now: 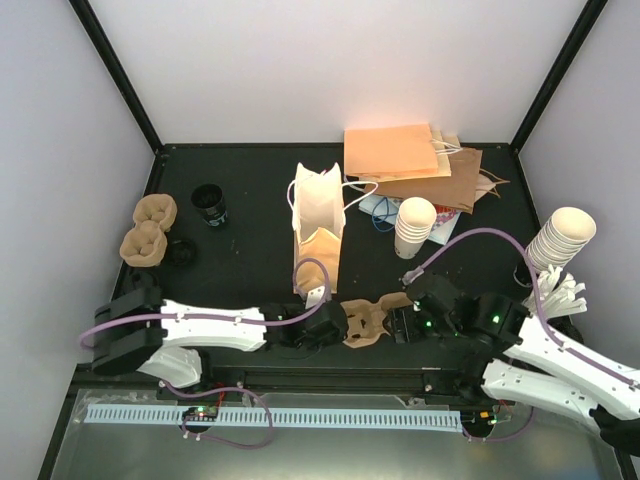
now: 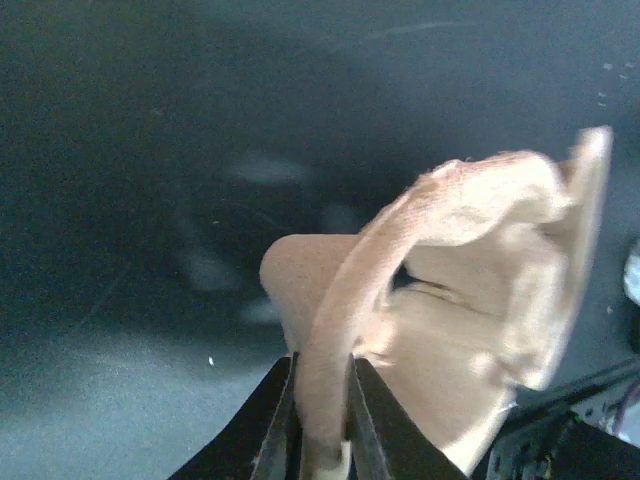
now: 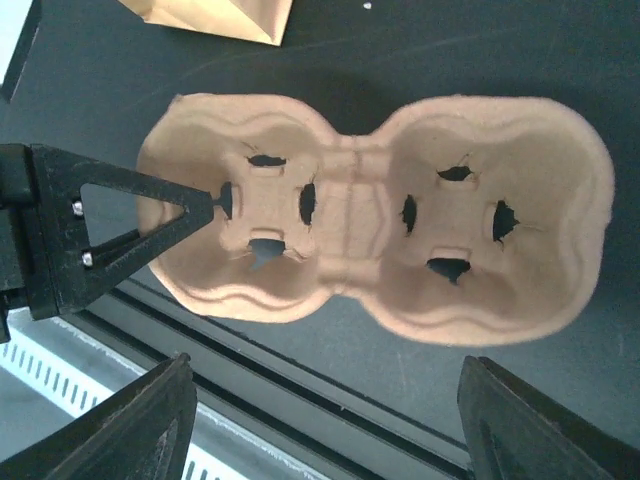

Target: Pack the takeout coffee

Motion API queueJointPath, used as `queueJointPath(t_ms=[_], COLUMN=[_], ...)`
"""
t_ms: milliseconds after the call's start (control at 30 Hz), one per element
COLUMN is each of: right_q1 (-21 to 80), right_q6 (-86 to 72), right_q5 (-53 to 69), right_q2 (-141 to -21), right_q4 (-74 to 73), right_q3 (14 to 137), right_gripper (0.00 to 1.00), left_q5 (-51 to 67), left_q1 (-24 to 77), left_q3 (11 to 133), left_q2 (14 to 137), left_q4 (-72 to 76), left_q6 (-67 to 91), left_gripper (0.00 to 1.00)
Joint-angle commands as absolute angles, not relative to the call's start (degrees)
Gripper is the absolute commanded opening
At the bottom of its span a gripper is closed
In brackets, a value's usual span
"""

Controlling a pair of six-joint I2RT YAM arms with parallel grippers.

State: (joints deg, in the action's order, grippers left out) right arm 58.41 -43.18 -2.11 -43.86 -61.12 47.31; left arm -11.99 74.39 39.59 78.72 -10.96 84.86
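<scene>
Here the left gripper (image 2: 322, 410) is pinched tight on the tray (image 3: 350, 190) by its thin rim, and the right gripper (image 3: 325, 365) hovers over it, spread wide and empty. That soft rim could tear or slip. One coffee (image 1: 209, 203) stands far-left; besides the held tray there is one tray stack (image 1: 148, 230), one cup stack (image 1: 416, 228) mid-table and another (image 1: 560, 240) at right, and one white bag (image 1: 318, 215)

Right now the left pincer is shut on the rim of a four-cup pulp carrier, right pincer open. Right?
Not four-cup: the pulp carrier has two cup wells, as the right wrist view shows. The left pincer is shut on its rim; the right pincer is open.
</scene>
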Motion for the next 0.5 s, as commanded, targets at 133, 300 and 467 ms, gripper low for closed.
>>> queueJointPath(t_ms=[133, 300, 467], right_q1=[58.3, 58.4, 58.4], right_q6=[-46.1, -45.3, -45.4], right_q5=[-4.6, -5.7, -4.9], right_q2=[-42.9, -46.5, -48.8], right_q4=[-48.7, -47.3, -43.9], right_q3=[39.5, 38.1, 36.2], right_gripper=[0.77, 0.77, 0.74], left_q5=[-12.2, -13.8, -16.5], left_q1=[74.9, 75.3, 75.4], left_q3=[44.1, 44.6, 45.9], left_q2=[83.7, 79.5, 73.9], left_q4=[-10.4, -14.6, -23.9], left_q6=[85.3, 82.8, 80.7], left_gripper=[0.5, 0.61, 0.74])
